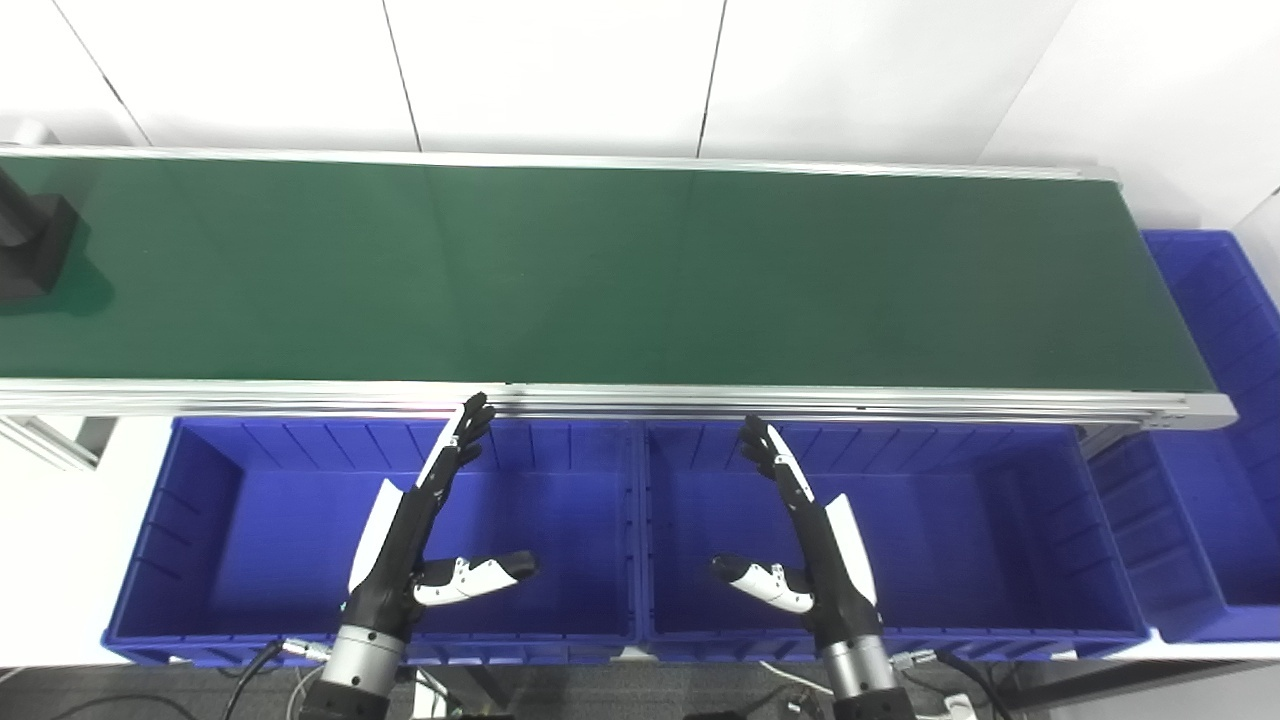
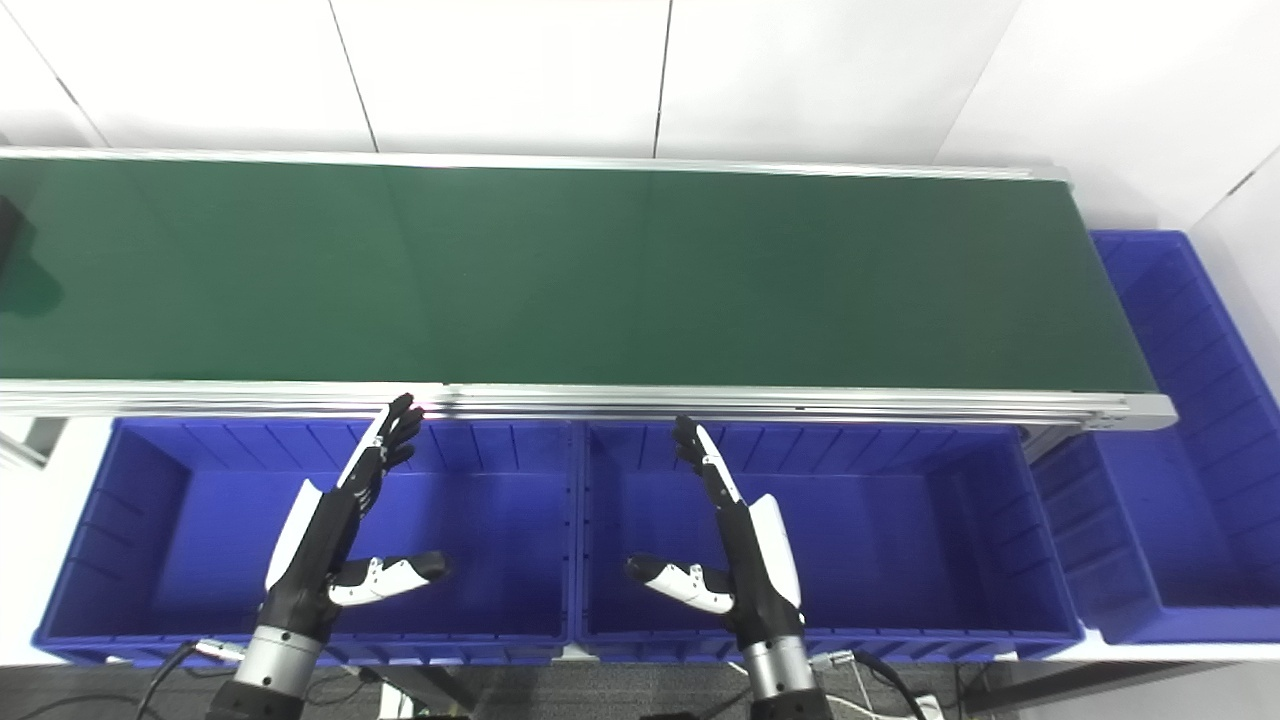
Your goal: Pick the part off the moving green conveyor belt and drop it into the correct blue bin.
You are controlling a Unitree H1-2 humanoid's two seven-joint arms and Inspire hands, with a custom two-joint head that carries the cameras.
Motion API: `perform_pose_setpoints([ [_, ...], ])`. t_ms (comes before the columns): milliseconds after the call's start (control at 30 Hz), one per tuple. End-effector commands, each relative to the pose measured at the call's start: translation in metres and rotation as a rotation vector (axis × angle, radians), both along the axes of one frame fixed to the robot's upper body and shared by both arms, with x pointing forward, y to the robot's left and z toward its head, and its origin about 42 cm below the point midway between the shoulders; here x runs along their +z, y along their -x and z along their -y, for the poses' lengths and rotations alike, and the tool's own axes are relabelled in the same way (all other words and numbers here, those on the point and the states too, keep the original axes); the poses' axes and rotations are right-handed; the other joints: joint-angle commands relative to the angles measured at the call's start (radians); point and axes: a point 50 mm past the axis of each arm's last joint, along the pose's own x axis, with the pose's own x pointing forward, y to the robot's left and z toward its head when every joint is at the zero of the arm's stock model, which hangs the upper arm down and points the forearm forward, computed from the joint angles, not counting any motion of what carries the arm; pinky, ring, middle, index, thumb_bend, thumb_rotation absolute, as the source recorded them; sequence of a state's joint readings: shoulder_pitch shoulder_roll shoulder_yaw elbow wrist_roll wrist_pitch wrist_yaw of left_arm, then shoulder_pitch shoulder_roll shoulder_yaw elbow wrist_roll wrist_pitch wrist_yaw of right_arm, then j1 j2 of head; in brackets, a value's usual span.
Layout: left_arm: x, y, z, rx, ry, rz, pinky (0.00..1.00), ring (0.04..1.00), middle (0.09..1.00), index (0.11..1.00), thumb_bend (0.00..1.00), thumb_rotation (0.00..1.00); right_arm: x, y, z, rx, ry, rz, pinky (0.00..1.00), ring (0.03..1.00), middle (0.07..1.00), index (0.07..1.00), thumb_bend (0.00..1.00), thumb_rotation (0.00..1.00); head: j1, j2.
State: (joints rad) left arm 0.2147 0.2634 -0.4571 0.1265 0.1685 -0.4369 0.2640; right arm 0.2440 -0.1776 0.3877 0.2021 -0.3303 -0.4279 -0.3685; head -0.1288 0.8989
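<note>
With both the left hand (image 1: 420, 530) and right hand (image 1: 815, 540) spread and holding nothing over the bins (image 1: 640, 640), the dark part (image 1: 35, 245) on the belt (image 1: 640, 280) could slide past if either reaches late.

White wall panels (image 1: 560, 70) with thin dark seams stand at the back. Grey floor (image 1: 600, 695) shows along the bottom edge, with black cables (image 1: 100, 705) trailing over it. A white counter (image 1: 60, 540) lies at the left.
</note>
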Motion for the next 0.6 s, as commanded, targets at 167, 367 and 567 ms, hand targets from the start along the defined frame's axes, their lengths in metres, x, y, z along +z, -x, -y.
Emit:
perform_pose_setpoints([
  [167,0.008,-0.006,-0.002,-0.010,0.009,0.058,0.91,0.937,0.939,0.961,0.98,0.63,0.011,-0.005,0.001,0.009,-0.011,0.076,0.88,0.894,0.912,0.951,0.95,0.85,0.012,-0.020],
  [367,0.004,-0.006,-0.003,-0.008,-0.004,0.052,0.90,0.934,0.941,0.953,0.97,0.64,0.008,-0.005,-0.001,0.004,-0.021,0.070,0.87,0.886,0.904,0.943,0.94,0.83,0.018,-0.057],
  [567,-0.004,-0.005,-0.001,-0.003,-0.018,0.036,0.89,0.927,0.935,0.948,0.97,0.65,0.001,-0.005,-0.001,-0.005,0.001,0.069,0.86,0.877,0.898,0.940,0.94,0.83,0.020,-0.097],
])
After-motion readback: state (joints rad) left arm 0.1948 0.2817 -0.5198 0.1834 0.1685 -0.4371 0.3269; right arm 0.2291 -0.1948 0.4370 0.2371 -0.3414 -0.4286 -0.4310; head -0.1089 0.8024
